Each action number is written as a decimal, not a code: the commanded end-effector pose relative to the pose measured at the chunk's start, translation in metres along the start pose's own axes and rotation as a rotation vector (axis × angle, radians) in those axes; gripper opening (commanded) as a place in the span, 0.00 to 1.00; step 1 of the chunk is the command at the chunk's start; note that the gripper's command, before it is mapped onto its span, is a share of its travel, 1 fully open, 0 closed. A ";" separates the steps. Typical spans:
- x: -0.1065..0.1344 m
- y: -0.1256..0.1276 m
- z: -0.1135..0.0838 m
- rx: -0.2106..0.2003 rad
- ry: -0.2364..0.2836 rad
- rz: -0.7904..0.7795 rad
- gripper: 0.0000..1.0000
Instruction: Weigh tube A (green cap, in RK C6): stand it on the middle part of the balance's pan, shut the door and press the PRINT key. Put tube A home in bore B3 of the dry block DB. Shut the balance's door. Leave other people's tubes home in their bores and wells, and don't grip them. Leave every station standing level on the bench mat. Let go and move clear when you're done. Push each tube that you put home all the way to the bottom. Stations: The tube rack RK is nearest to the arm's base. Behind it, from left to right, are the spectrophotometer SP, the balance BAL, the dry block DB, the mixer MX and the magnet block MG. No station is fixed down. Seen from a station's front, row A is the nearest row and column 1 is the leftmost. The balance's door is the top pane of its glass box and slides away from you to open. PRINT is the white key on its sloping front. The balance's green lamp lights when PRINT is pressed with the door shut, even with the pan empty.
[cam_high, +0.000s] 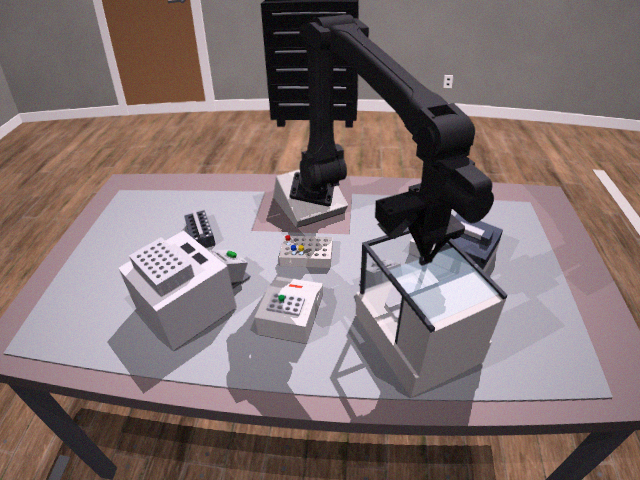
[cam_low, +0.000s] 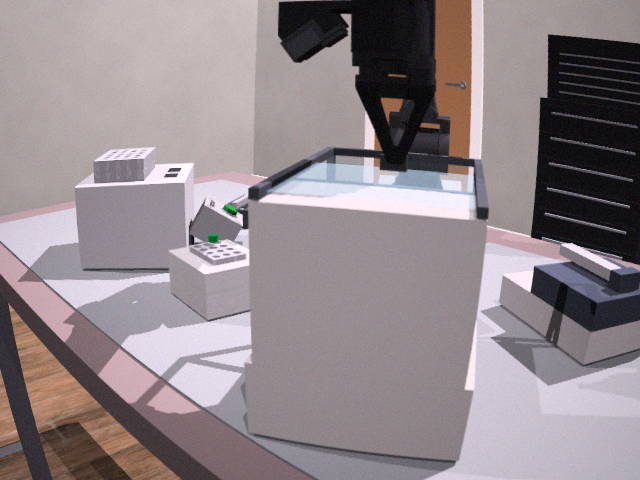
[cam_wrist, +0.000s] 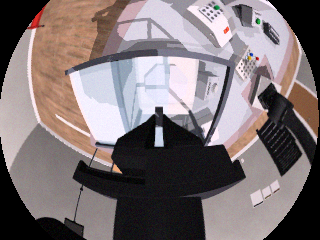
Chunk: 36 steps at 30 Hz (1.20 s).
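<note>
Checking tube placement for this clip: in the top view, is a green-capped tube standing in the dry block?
Yes, a green-capped tube stands in a bore of the dry block, near its left side in the top view.

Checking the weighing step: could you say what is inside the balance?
Through the top pane only pale interior shows, no tube; the gripper gripping its handle and white walls hide the rest.

No text, label, brand, number or sign could be read in any of the three views. The balance (cam_high: 454, 330) showed plain white walls and a dark frame, without lettering. To its left in the top view, the dry block (cam_high: 281, 325) carried only a small red bar with no characters, and the larger white station (cam_high: 196, 299) beyond it bore two blank dark squares.
</note>
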<state>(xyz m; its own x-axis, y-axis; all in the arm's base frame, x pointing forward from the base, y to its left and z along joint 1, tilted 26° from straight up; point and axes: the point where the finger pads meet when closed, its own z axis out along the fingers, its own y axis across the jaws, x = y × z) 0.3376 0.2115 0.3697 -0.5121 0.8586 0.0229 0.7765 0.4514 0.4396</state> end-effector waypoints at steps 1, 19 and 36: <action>0.001 -0.004 -0.010 -0.026 -0.003 0.008 0.06; 0.002 -0.020 -0.009 -0.026 -0.002 0.007 0.06; 0.002 -0.035 -0.009 -0.025 -0.002 0.006 0.06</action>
<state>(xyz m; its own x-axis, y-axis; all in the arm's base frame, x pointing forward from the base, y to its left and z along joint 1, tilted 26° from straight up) 0.3125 0.1969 0.3556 -0.5124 0.8584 0.0239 0.7770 0.4516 0.4386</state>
